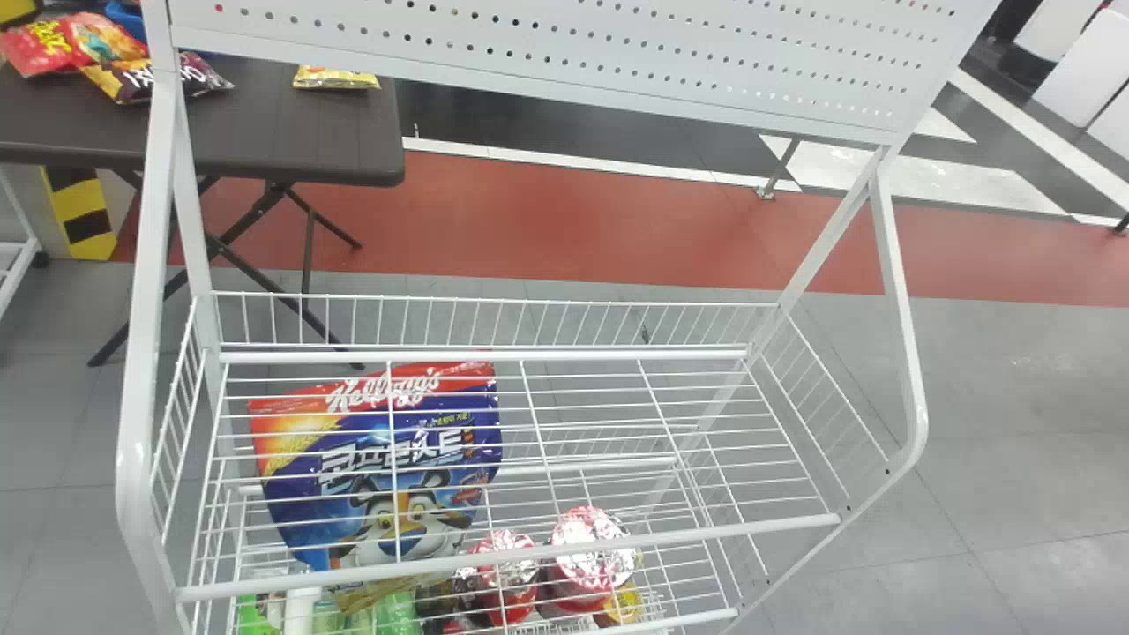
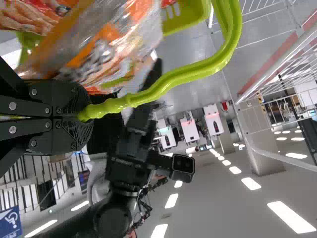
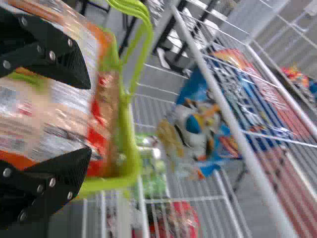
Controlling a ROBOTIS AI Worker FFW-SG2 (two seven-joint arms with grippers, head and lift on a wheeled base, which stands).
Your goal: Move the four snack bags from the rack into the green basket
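Observation:
In the left wrist view my left gripper [image 2: 85, 117] is closed around the handle [image 2: 198, 70] of the green basket [image 2: 185, 15]. Orange and clear snack bags [image 2: 106, 52] bulge out over the basket there. My right gripper [image 3: 90, 118] holds its two fingers wide apart over the basket [image 3: 132, 161] in the right wrist view. Pale and orange snack bags [image 3: 64, 116] lie below and between those fingers, and a red-brown bag [image 3: 105, 124] stands along the basket's wall. The white rack [image 1: 485, 355] fills the middle of the head view, its upper wire shelf bare of bags.
Beneath the upper shelf wires are a blue and red cereal bag [image 1: 379, 467], foil-topped cups [image 1: 589, 542] and green packs [image 1: 397, 613]. Behind the rack at left, a dark table [image 1: 265, 123] carries several bags. White posts [image 1: 137, 353] frame the rack's sides, with a perforated panel [image 1: 564, 44] above.

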